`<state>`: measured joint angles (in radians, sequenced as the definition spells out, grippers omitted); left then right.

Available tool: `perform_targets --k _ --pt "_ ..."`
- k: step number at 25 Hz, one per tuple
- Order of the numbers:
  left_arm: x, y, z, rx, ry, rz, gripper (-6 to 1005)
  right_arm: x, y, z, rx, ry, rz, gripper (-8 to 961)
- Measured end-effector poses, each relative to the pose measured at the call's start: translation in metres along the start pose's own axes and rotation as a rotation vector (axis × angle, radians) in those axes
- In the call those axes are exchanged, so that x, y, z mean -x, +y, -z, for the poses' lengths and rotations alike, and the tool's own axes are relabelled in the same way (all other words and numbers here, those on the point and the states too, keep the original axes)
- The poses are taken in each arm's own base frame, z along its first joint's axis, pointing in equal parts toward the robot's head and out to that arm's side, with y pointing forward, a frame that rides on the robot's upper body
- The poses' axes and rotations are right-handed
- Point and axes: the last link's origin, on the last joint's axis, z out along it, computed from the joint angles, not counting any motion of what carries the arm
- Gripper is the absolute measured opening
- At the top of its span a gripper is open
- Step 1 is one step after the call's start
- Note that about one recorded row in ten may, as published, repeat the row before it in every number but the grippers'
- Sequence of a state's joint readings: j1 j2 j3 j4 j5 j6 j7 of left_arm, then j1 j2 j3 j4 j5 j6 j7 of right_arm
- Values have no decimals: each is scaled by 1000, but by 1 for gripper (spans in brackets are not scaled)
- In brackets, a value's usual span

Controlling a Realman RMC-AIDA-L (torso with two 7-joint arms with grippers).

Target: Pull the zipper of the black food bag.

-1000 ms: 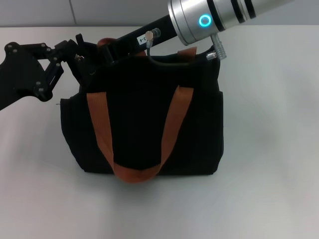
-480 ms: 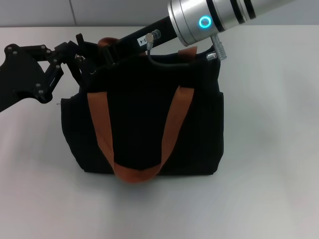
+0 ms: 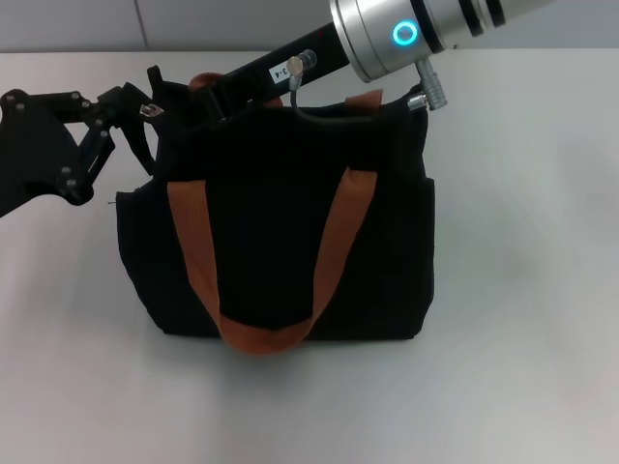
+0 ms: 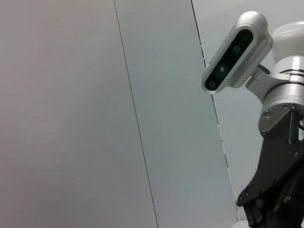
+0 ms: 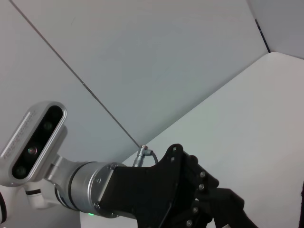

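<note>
The black food bag [image 3: 280, 232] stands upright mid-table, with two orange-brown straps [image 3: 334, 242] hanging down its front. The zipper [image 3: 150, 110], a small silver tab, shows at the bag's top left corner. My left gripper [image 3: 145, 114] reaches in from the left and is shut on that tab. My right gripper [image 3: 200, 97] reaches from the upper right across the bag's top opening, its tip at the top left edge beside the rear strap [image 3: 206, 81]. The zip track is hidden against the black fabric. The wrist views show only wall, table and the other arm.
The white table [image 3: 522, 319] spreads around the bag, with a grey wall behind. My right arm's silver forearm [image 3: 416, 34] with a lit blue ring hangs over the bag's back right corner. The left wrist view shows the right arm's camera housing [image 4: 235, 52].
My left gripper has moved a little to the left, away from the bag's corner, with the silver tab in it. The right arm has shifted slightly upward. The bag stays put.
</note>
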<state>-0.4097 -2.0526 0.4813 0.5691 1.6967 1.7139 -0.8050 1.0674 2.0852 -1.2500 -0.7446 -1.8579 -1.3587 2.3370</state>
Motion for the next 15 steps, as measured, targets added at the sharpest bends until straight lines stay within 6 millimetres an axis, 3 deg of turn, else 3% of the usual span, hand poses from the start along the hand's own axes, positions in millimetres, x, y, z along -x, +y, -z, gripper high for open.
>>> perform_targets --k 15 --pt "-3 5 5 26 18 -17 21 4 0 -1 -12 0 6 22"
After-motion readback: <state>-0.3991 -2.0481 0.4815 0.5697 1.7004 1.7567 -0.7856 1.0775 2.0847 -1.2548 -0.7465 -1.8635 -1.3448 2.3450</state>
